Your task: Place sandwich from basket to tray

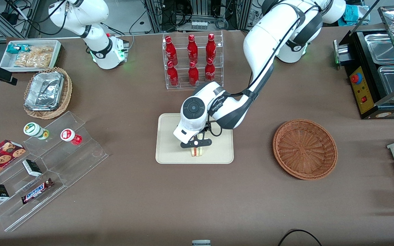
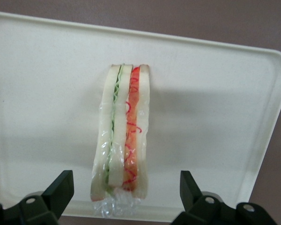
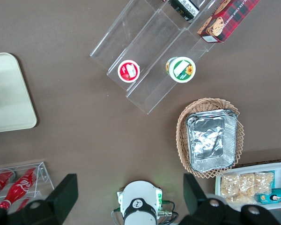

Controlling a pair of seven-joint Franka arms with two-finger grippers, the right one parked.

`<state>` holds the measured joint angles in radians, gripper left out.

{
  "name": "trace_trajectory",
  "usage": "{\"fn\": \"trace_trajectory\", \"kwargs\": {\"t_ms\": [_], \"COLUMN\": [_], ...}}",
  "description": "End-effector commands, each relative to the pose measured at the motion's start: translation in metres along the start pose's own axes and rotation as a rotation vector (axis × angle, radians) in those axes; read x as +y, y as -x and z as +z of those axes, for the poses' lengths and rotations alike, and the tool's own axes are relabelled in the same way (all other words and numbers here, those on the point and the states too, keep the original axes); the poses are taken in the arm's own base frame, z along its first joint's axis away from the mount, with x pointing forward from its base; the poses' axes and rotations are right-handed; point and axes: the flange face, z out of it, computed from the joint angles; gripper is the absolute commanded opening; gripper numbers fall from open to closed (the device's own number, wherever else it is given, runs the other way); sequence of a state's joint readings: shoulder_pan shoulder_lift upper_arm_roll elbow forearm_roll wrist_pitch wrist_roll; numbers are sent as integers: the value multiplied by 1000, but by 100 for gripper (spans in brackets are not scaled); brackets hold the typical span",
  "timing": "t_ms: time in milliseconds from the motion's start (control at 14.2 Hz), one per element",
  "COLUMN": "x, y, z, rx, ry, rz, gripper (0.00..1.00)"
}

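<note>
The sandwich (image 1: 197, 150) stood on its edge on the tray (image 1: 169, 150), near the tray's rim that is closest to the front camera. In the left wrist view the sandwich (image 2: 122, 140) showed its layers clearly: pale bread, a green line of filling and a red one, and some crumpled clear wrap at one end. The gripper (image 1: 196, 144) hung directly above the sandwich, low over the tray. Its fingers (image 2: 61, 190) were spread wide, one on each side of the sandwich, and there was a clear gap between each finger and the bread, so the gripper held nothing. The tray (image 2: 215, 117) was bare around the sandwich. The basket (image 1: 304, 149) lay on the brown table (image 1: 197, 205) well apart from the tray, toward the working arm's end of the table, and nothing was in it. A clear rack with red bottles (image 1: 193, 61) stood farther from the front camera than the tray. A lighter wicker basket with foil containers (image 1: 46, 92) lay toward the parked arm's end of the table.
</note>
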<state>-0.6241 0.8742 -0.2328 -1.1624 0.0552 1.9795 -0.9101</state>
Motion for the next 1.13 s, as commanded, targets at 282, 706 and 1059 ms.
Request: {"fn": "trace_trajectory", "kwargs": {"t_ms": [282, 706, 1059], "x": [-55, -235, -393], "y": [-34, -67, -60], "z": [-134, -268, -328], "rx": [139, 40, -75], "ry": [-30, -58, -94], "rz": [-87, -107, 11], "gripper": [100, 100, 100]}}
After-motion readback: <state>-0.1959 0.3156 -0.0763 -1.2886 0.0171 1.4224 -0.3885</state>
